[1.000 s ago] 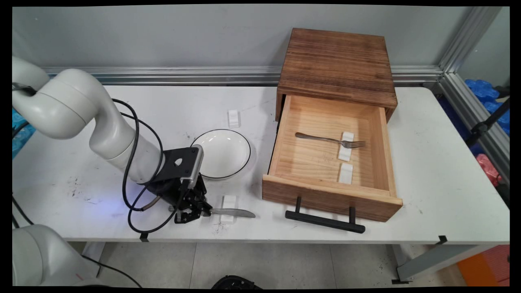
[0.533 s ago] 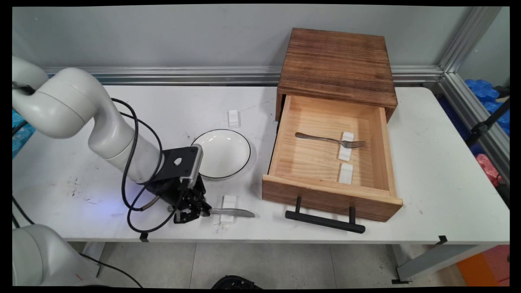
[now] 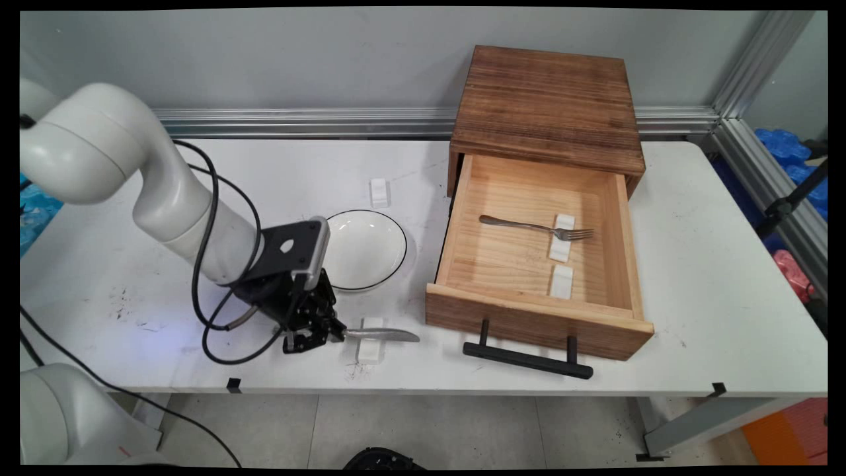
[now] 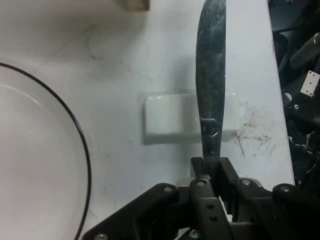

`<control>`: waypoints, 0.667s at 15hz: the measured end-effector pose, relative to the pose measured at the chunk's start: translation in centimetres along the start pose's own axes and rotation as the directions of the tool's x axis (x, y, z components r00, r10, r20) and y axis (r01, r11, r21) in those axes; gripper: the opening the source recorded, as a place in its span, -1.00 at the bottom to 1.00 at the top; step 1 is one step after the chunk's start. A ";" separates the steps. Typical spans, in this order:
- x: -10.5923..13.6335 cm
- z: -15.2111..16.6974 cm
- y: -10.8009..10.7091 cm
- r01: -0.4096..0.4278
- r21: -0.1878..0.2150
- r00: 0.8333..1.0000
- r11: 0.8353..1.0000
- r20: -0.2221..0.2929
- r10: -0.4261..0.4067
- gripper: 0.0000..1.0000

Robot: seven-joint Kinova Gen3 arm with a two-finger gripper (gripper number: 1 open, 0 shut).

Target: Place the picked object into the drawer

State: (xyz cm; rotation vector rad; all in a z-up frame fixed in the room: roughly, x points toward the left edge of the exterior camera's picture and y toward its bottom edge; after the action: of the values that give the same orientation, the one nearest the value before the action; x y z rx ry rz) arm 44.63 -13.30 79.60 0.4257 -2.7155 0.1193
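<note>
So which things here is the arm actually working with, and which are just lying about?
In hand:
gripper, shut on the knife
white rest under the blade

Lying about:
plate
open wooden drawer holding a fork and two white rests
another small white rest behind the plate

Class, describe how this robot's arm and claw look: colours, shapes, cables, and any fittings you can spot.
The arm is glossy white, built from thick rounded tubular links with bulbous joints. Black cables loop loosely from it down past the wrist. A flat black bracket with a small round hole sits at the wrist, edged by a silver-grey module. The claw is black, with jointed linkage and two narrow fingers.
</note>
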 end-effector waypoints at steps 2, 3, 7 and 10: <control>0.4 -1.0 -0.2 0.002 0.000 1.000 1.000 -0.001 -0.002 -1.00; 0.5 -1.6 -0.3 0.004 0.000 1.000 1.000 -0.001 -0.004 -1.00; 1.0 -4.1 -0.7 0.005 -0.009 1.000 1.000 0.001 -0.005 -1.00; 1.5 -5.9 -1.1 0.003 -0.017 1.000 1.000 -0.005 -0.003 -1.00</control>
State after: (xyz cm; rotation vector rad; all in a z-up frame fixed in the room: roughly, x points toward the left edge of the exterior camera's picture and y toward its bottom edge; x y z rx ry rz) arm 45.78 -13.97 85.61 0.4235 -2.7091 0.0960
